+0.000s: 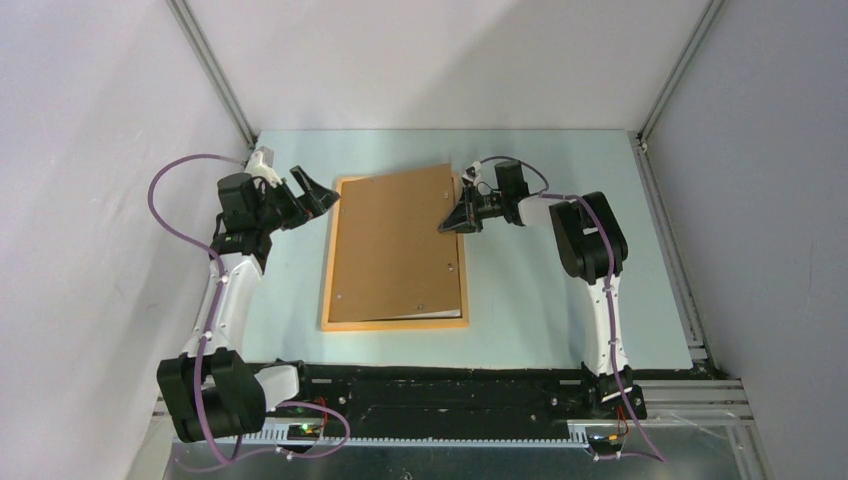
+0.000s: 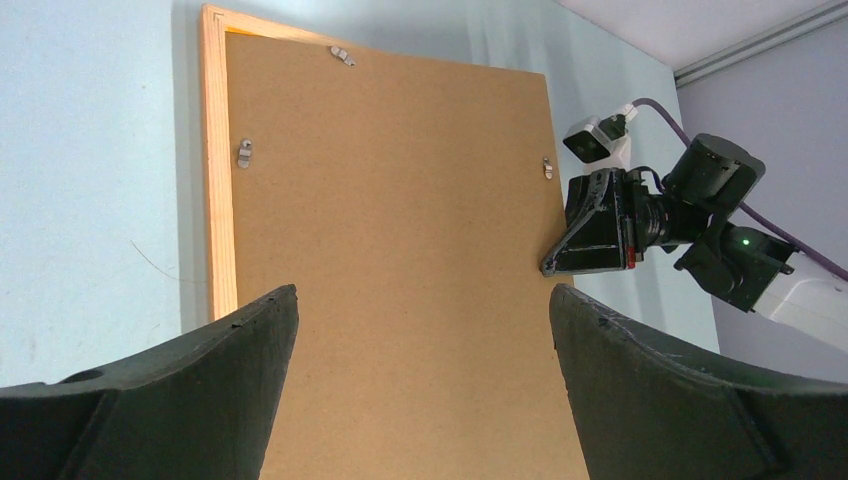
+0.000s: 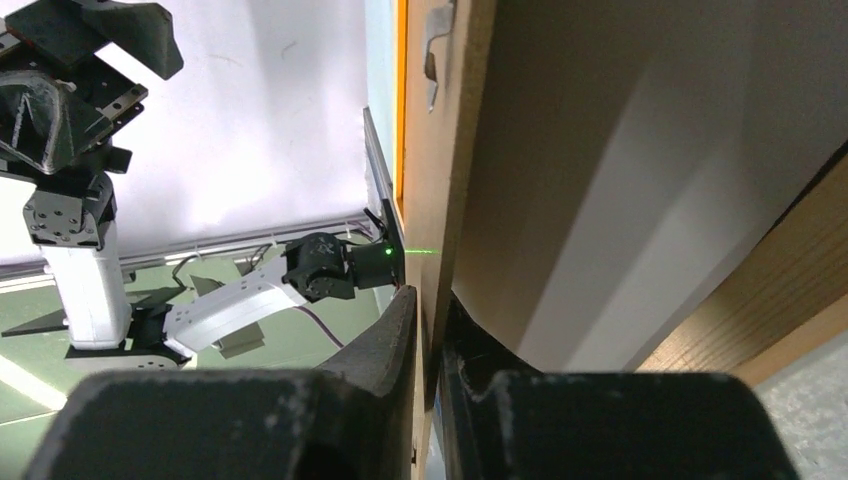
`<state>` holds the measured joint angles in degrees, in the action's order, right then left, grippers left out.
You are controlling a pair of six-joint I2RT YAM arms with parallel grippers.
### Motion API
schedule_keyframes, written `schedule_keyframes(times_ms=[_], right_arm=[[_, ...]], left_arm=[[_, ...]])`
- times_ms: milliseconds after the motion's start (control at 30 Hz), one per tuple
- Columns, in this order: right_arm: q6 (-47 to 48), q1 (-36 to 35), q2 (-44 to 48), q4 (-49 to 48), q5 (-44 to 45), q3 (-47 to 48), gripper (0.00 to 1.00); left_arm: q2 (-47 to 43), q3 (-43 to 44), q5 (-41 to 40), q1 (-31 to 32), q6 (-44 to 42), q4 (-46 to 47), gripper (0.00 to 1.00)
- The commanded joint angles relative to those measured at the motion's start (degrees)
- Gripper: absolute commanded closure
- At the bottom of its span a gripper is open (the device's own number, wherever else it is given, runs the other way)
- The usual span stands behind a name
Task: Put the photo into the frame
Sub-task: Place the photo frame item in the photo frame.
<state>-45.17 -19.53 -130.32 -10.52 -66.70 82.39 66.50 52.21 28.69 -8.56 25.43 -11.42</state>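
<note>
Pale blue tabletop (image 1: 520, 300) is enclosed by white walls, and the frame (image 1: 330, 290) is laid face down near its middle, between the two arms. A brown backing board (image 1: 390, 250) is set over the frame's opening, slightly askew, so that its far right corner overlaps the frame's far rail. Small metal clips (image 2: 245, 152) are seen along the board's edges. The right jaws are brought in from the right side and are clamped on the board's right edge near its middle; in the right wrist view the thin edge is seen running down between the two nearly closed fingers (image 3: 395, 340). That side of the board is held tilted up off the frame. Beneath the raised board a white sheet (image 3: 620, 200) is seen inside the frame, and a white strip (image 1: 440, 315) is also exposed at the board's near right edge in the top view. No printed side is shown in any view, so it cannot be told whether this sheet is the photo. The left jaws are held wide apart just beside the frame's far left corner, gripping nothing; in the left wrist view the board is framed between the two spread fingers (image 2: 200, 380).
</note>
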Motion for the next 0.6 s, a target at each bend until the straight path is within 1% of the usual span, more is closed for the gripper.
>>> schedule_keyframes(times_ms=[0, 167, 233, 333, 400, 433, 567], right_arm=[[4.2, -0.8, 0.0, 3.6, -0.1, 3.5, 0.82], [6.3, -0.9, 0.0, 6.6, 0.9, 4.7, 0.73], [7.2, -1.0, 0.1, 8.0, 1.3, 5.0, 0.67], [8.3, -1.2, 0.2, 10.0, 2.0, 5.5, 0.61], [9.4, -1.3, 0.4, 12.6, 2.6, 6.1, 0.56], [10.2, -1.4, 0.4, 14.0, 3.1, 6.5, 0.51], [12.8, -1.5, 1.0, 18.0, 4.8, 7.8, 0.42]], left_arm=[[-0.1, 0.4, 0.5, -0.8, -0.7, 0.8, 0.0], [0.2, 0.3, 0.7, -0.8, -0.6, 0.8, 0.0], [0.4, 0.5, 0.8, -0.8, -0.6, 0.8, 0.0], [0.4, 0.5, 0.9, -0.9, -0.4, 0.8, 0.0], [0.5, 0.5, 1.0, -0.9, -0.3, 0.8, 0.0], [0.4, 0.5, 1.1, -0.9, -0.3, 0.7, 0.0], [0.4, 0.6, 1.3, -1.0, 0.0, 0.7, 0.0]])
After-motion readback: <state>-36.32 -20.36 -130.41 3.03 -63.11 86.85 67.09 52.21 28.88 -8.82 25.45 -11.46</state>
